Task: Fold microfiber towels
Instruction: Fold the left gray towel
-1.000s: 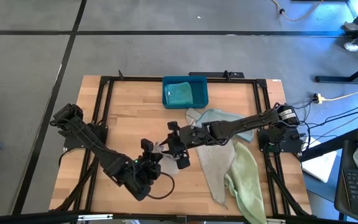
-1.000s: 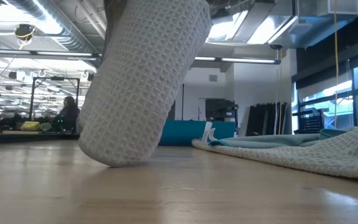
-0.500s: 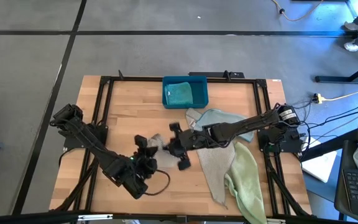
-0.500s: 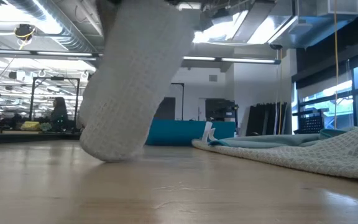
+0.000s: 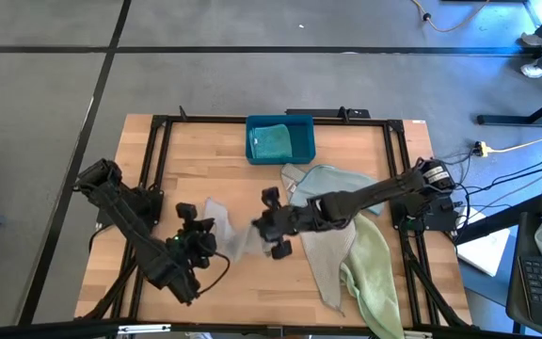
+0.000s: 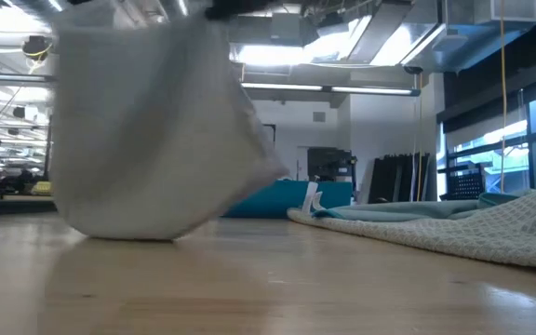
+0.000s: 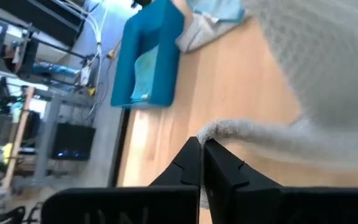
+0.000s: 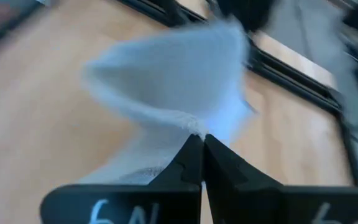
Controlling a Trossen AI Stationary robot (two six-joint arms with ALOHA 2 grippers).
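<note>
Now grey towel [image 5: 226, 229] stretched wider, left claw [image 5: 199, 229] moved left, right claw [image 5: 258, 229] both pinching it

Towel [image 5: 229, 233] between pincers (mid-table)

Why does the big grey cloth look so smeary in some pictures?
Low view: the grey towel is streaked with motion blur, while the wooden table stays sharp. Right wrist view: the same towel and the background are smeared too. High view: it looks clear, stretched between both arms.
</note>
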